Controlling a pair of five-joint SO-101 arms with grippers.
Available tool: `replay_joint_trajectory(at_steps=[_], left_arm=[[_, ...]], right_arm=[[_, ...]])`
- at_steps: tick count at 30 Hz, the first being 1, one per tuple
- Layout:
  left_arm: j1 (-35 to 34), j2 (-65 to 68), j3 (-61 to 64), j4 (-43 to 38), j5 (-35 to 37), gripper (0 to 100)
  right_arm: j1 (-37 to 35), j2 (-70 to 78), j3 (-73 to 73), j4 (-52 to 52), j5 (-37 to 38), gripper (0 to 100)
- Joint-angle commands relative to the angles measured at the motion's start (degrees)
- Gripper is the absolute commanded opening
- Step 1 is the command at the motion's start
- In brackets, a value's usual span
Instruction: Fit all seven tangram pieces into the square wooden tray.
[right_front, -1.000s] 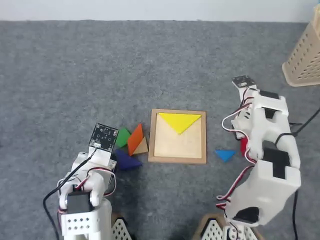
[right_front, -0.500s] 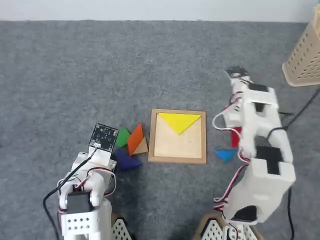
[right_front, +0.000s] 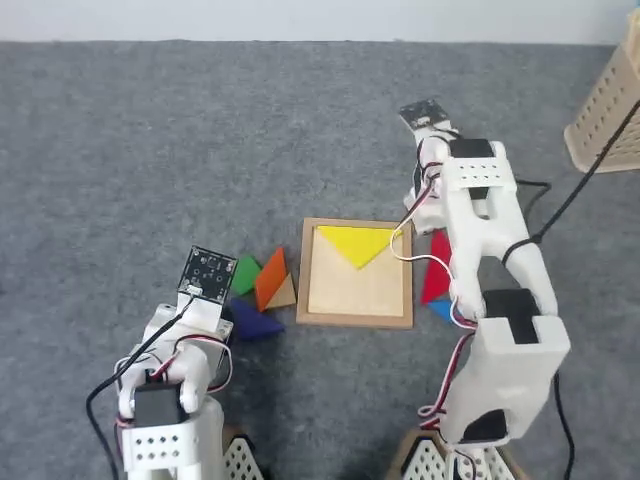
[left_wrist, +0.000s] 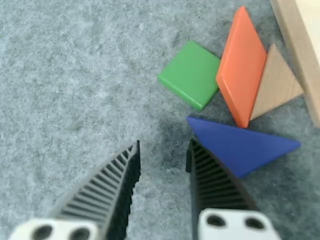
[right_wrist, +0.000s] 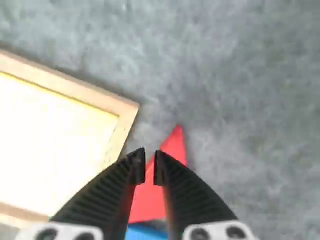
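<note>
Six pieces outside tray (right_front: 356, 320), yellow triangle (right_front: 358, 243) in. my right fingers (right_wrist: 172, 185) at narrow slit over red triangle (right_wrist: 176, 145), just beside tray rim. Shove risks corner jamming on rim, tipping up imo. my left fingers (left_wrist: 212, 175) apart by dark blue triangle (left_wrist: 245, 147).

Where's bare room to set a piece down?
Free: tray floor between yellow triangle and near rim; carpet beyond far rim. Crowded: tray's left, green square, orange piece, tan triangle, navy triangle; its right, red triangle, blue triangle, right arm.

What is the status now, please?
Left gripper open, beside dark blue triangle. Right gripper shut, empty, above red triangle. Tray holds yellow triangle only. Nothing in the way.
</note>
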Motion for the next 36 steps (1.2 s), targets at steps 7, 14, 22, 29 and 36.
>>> replay_joint_trajectory(at_steps=[7, 14, 22, 29, 36], left_arm=[[0.18, -1.05, -0.31, 0.26, -0.09, 15], [0.18, -1.05, -0.31, 0.26, -0.09, 15], [0.18, -1.05, -0.31, 0.26, -0.09, 15], [0.18, -1.05, -0.31, 0.26, -0.09, 15], [0.18, -1.05, -0.31, 0.26, -0.09, 15]], right_arm=[[-0.66, -1.63, 3.87, 5.41, -5.36, 12.5], [3.47, -6.55, 13.71, -1.98, -8.88, 22.3], [5.49, -9.10, 17.93, -6.02, -8.53, 23.5], [5.49, -0.48, 15.21, -5.58, -7.21, 23.6], [5.41, 3.82, 11.43, -2.42, -6.95, 23.6]])
